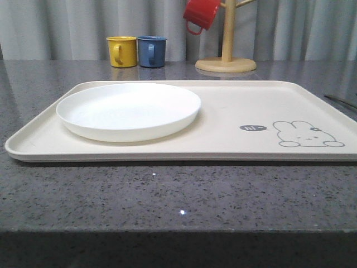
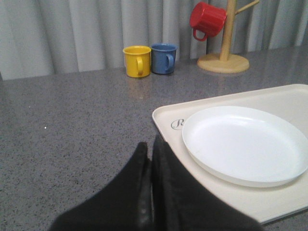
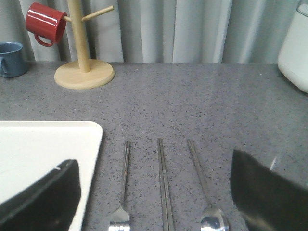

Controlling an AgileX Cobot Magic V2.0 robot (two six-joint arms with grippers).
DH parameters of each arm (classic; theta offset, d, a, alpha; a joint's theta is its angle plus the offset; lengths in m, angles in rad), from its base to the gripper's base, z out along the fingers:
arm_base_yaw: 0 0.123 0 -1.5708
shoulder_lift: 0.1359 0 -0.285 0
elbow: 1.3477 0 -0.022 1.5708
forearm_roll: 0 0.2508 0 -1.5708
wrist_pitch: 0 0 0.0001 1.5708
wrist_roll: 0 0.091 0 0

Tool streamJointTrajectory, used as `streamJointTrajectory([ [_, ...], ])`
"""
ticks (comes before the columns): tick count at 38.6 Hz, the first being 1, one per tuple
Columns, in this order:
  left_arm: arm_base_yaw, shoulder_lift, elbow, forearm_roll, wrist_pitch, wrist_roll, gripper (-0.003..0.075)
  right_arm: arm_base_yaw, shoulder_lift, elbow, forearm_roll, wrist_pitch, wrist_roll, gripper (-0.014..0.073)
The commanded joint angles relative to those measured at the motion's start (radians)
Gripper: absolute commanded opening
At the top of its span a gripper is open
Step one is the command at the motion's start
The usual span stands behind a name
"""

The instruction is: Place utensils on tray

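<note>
A round white plate (image 1: 128, 110) lies on the left half of the cream tray (image 1: 240, 106), near its "Rabbit" script corner (image 2: 176, 124). To the right of the tray (image 3: 43, 144), on the grey counter, lie a fork (image 3: 125, 168), a pair of chopsticks (image 3: 163, 183) and a spoon (image 3: 199, 178), side by side with handles pointing away. My right gripper (image 3: 154, 197) hangs open above them, its fingers wide on either side. My left gripper (image 2: 150, 144) is shut and empty, over the counter at the tray's left front corner.
A yellow mug (image 1: 122, 51) and a blue mug (image 1: 152, 51) stand behind the tray. A wooden mug tree (image 1: 226, 61) holds a red mug (image 1: 201, 14). A white appliance (image 3: 296, 43) stands at the far right. Grey curtains close off the back.
</note>
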Motion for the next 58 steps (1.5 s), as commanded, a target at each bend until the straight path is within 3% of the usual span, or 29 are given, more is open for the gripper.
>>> streamJointTrajectory([
  [1, 0.001, -0.014, -0.026, -0.006, -0.101, -0.008, -0.0018, -0.005, 0.010, -0.036, -0.004, -0.073, -0.013, 0.0651],
  [26, 0.001, -0.014, -0.026, -0.006, -0.101, -0.008, -0.0018, -0.005, 0.033, -0.059, -0.003, -0.038, -0.013, 0.0651],
  [33, 0.001, -0.014, -0.026, -0.006, -0.103, -0.008, -0.0018, -0.005, 0.230, -0.192, -0.012, 0.105, -0.013, 0.0644],
  [43, 0.001, -0.014, -0.026, -0.006, -0.103, -0.008, -0.0018, -0.005, 0.504, -0.363, 0.017, 0.244, -0.013, 0.0494],
  [58, 0.001, -0.014, -0.026, -0.006, -0.103, -0.008, -0.0018, 0.105, 0.874, -0.596, 0.017, 0.405, -0.038, 0.0485],
])
